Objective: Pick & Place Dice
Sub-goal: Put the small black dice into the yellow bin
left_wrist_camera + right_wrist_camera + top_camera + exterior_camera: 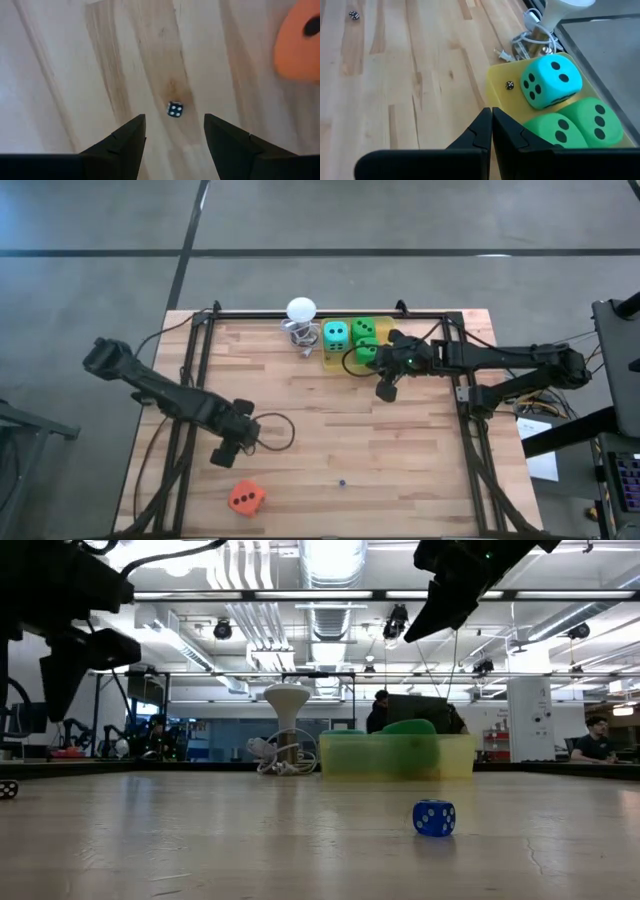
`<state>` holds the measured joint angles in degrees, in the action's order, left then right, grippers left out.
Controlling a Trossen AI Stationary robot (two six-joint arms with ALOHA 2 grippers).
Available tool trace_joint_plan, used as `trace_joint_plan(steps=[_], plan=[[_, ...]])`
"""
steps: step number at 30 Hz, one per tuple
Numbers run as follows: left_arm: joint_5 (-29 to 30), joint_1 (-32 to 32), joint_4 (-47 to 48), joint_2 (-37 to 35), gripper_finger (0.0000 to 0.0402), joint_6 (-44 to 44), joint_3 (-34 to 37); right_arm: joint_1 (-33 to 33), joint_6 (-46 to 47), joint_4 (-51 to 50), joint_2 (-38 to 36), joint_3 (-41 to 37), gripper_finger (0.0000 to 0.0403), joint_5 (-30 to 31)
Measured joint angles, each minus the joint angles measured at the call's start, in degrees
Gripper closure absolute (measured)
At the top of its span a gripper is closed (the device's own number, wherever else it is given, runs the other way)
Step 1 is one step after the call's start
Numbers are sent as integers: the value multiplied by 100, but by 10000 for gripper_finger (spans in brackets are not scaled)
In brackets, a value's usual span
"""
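Observation:
My left gripper [225,452] hangs open over the table's near left, fingers pointing down. Below it on the wood lies a tiny dark die [174,109] with white pips, in line with the gap between the fingers and untouched. An orange-red die [245,498] sits on the table just nearer the front edge. A teal die [551,81] and two green dice [580,125] rest in a shallow yellow tray [499,75] at the far middle, with a second tiny die [510,85] beside them. My right gripper [385,390] is shut and empty, above the table by the tray's near edge.
A white flared top on a solid stand [300,312] stands left of the tray, its cord coiled at the base. A small blue die [434,818] lies on the near middle of the table. A black cable loop [275,430] sticks out from the left gripper, attached to it.

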<state>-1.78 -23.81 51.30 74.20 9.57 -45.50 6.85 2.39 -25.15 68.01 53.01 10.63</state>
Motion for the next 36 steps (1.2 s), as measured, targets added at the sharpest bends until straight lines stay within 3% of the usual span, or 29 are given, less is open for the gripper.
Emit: trace_joint_plan(steps=[6, 22, 36], plan=[[630, -367, -79, 412, 193, -372, 2, 0, 24, 0, 0, 0, 394, -1], [631, -649, -432, 1448, 206, -682, 15, -74, 54, -72, -2, 0, 394, -4], [495, -652, -579, 1562, 229, -678, 241, -276, 127, -129, -7, 0, 394, -17]])
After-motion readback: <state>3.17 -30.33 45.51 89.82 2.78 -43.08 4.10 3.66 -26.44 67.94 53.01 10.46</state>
